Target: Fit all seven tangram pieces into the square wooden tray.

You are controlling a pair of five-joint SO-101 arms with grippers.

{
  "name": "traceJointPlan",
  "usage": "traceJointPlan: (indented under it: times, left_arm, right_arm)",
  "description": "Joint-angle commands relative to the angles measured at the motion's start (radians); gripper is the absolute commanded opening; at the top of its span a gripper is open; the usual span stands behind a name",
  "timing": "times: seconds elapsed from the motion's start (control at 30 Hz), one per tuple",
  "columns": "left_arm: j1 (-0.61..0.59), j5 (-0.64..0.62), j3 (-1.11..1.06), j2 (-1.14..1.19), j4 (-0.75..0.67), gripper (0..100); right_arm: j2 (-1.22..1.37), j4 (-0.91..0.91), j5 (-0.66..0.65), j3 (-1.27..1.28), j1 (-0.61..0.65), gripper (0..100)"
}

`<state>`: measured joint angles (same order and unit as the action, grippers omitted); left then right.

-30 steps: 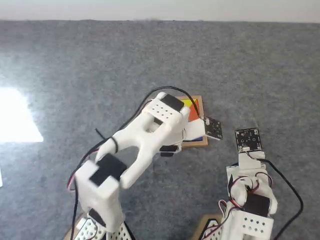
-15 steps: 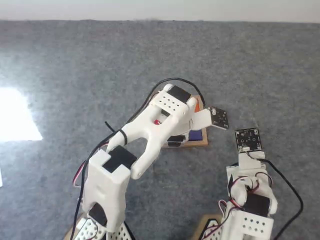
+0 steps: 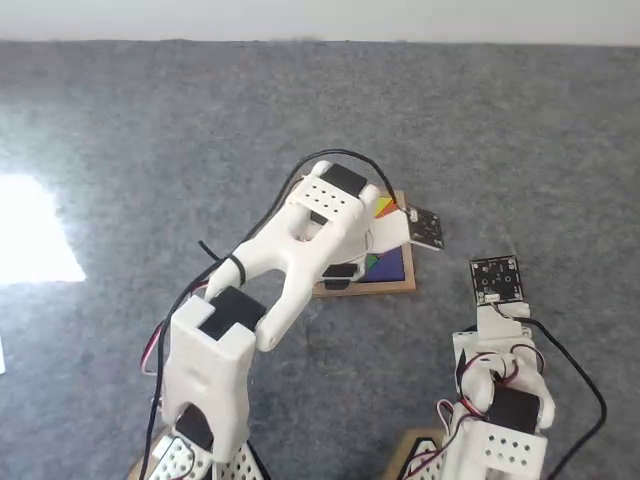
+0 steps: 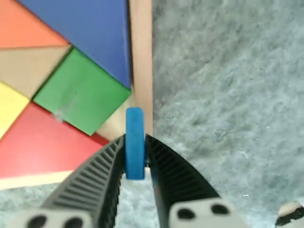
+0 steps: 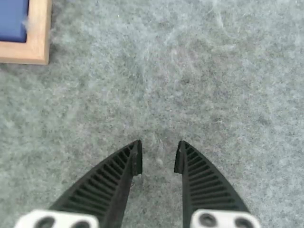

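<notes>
Left end effector [image 4: 135,141] around edge-on blue piece [image 4: 135,122]

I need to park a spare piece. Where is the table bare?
Bare felt stretches beyond and left of the wooden tray, and under the right gripper. Crowded: the tray itself, where the left gripper holds a blue piece.
</notes>
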<state>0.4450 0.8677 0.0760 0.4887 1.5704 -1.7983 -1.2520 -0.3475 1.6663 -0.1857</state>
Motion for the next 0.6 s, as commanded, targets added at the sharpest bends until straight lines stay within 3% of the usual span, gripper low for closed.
traceJointPlan:
  times: [0.0,0.57]
  left_arm:
    - [-0.018,0.012,0.041,-0.008,0.018,8]
    - [-0.092,0.014,0.179,-0.008,0.025,8]
  right_arm:
    - [-0.008,0.001,-0.014,0.017,-0.001,13.6]
    - [-0.008,0.001,-0.014,0.017,-0.001,13.6]
